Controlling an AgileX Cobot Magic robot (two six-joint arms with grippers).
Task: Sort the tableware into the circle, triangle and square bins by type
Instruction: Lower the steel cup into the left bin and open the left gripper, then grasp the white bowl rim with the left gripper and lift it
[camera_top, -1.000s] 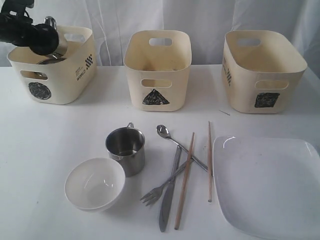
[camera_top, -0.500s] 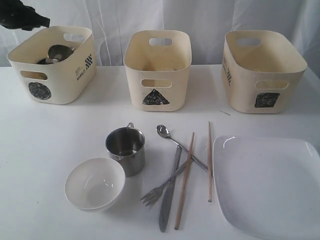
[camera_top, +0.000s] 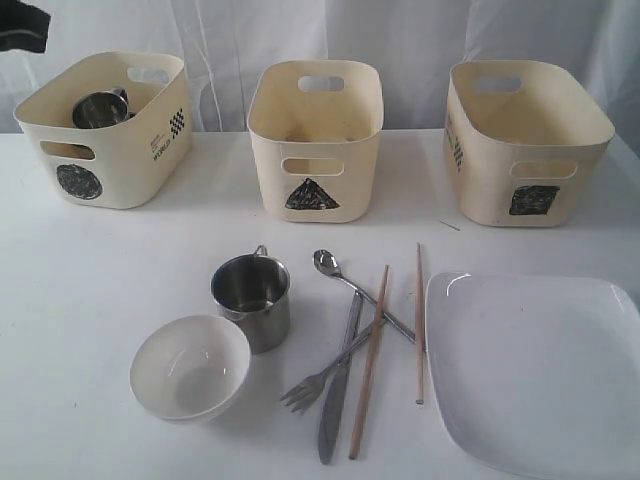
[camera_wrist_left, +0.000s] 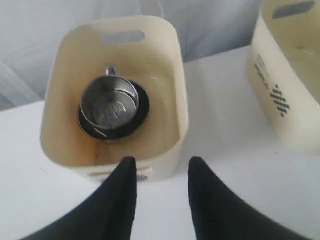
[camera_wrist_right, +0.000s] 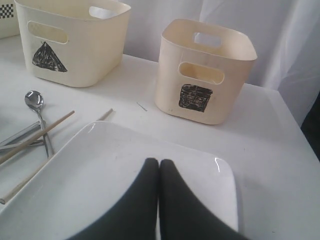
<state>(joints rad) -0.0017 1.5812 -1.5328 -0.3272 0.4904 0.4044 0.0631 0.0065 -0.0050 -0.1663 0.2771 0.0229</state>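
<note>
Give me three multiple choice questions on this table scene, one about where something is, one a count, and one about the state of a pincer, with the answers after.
1. Which bin holds a steel mug?
A. the circle bin
B. the triangle bin
C. the square bin

2. How many chopsticks lie on the table?
A. one
B. two
C. four

3. How is the right pincer?
A. wide open
B. shut, holding nothing
C. shut on a spoon

Answers:
1 A, the exterior view shows the mug inside the bin marked with the circle.
2 B, two wooden sticks show in the exterior view.
3 B, the right wrist view shows it closed tip to tip with nothing between.
</note>
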